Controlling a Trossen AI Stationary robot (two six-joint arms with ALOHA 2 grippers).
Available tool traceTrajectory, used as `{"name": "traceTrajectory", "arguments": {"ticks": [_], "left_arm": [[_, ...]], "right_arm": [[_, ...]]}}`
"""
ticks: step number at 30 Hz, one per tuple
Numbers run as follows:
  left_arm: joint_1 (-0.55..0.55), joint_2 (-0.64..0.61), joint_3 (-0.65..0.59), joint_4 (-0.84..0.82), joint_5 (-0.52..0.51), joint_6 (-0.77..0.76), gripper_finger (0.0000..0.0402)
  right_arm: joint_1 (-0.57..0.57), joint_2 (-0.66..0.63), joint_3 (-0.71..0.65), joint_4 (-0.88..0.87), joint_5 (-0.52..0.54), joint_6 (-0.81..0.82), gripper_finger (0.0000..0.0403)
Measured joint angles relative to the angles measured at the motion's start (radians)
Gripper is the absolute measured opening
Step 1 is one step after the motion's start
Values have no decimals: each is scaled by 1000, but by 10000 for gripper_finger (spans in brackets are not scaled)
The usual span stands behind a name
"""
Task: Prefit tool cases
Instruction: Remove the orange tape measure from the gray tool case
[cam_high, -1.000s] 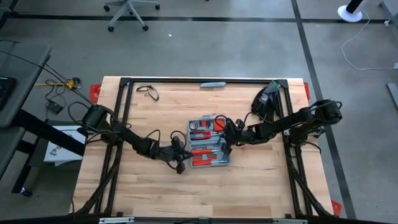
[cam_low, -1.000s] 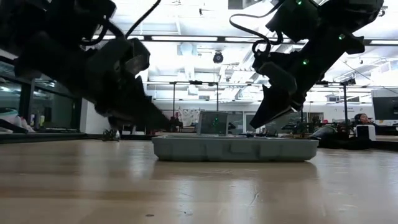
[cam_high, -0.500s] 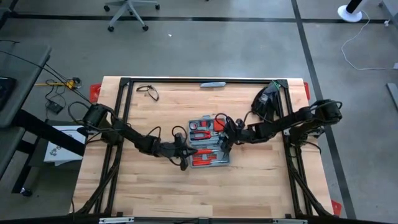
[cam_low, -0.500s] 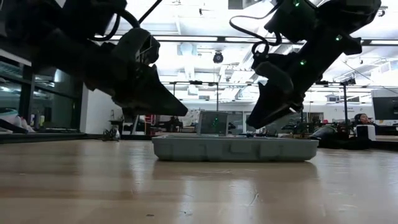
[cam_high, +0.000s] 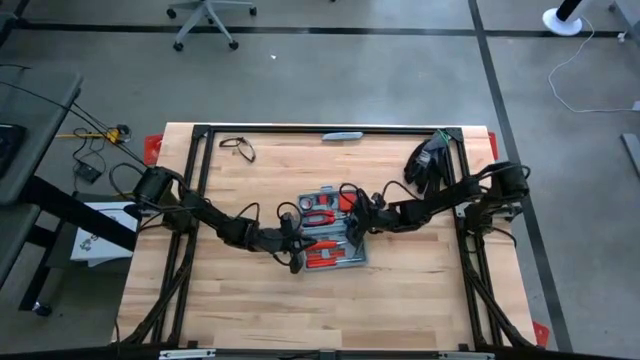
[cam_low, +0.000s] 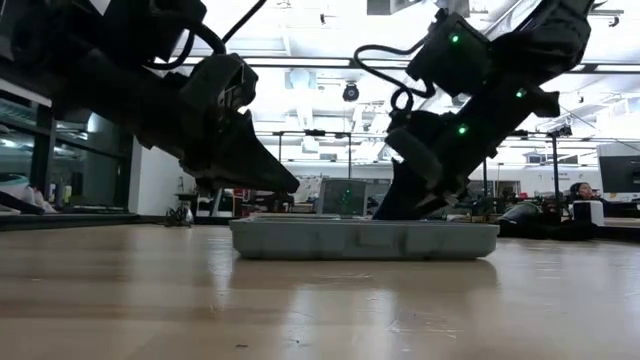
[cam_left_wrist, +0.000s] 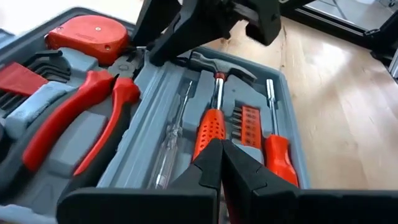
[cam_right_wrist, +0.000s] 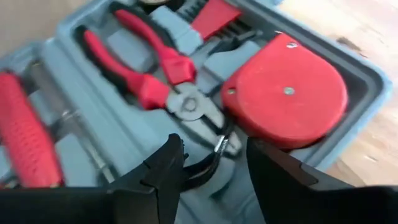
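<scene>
The grey-blue tool case (cam_high: 330, 228) lies open and flat on the wooden table, with red-handled tools in its moulded slots. My left gripper (cam_high: 298, 258) is shut at the case's near left corner; its tip (cam_left_wrist: 219, 163) points over the hammer's red handle (cam_left_wrist: 208, 127). My right gripper (cam_high: 353, 226) reaches in from the right, tilted down. Its open fingers (cam_right_wrist: 214, 167) straddle the pliers' nose (cam_right_wrist: 198, 114), next to the red tape measure (cam_right_wrist: 287, 93). In the low view its fingertips (cam_low: 388, 208) dip behind the case's rim (cam_low: 360, 238). My left gripper's shut fingers slant down over the hammer's handle, near its free end, but the tip itself hides the spot; whether it touches, I cannot tell. My right gripper's fingers stand low inside the case on either side of the pliers' nose; I cannot tell whether they touch it or the tray.
A pair of glasses (cam_high: 238, 148) and a flat grey piece (cam_high: 342, 135) lie near the far edge, and a black bundle (cam_high: 428, 160) at the far right. Black frame rails (cam_high: 196, 180) run along the table's sides. Bare wood lies toward the near edge.
My right gripper has gone down into the case and tipped more steeply, and its fingers have spread apart. The case has slid a little toward the table's left, staying flat on the wood.
</scene>
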Motion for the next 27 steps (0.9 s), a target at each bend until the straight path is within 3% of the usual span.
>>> {"name": "traceTrajectory", "arguments": {"ticks": [5, 10, 18, 27], "left_arm": [[0, 0, 0, 0, 0, 0, 0], [0, 0, 0, -5, -1, -1, 0], [-1, 0, 0, -53, -16, -27, 0], [-1, 0, 0, -74, -27, -35, 0]], "right_arm": [[1, 6, -2, -19, 34, 29, 139], [0, 6, -7, 0, 63, -18, 19], [5, -76, -7, 40, 20, -97, 5], [-15, -259, 37, 35, 63, -256, 2]]}}
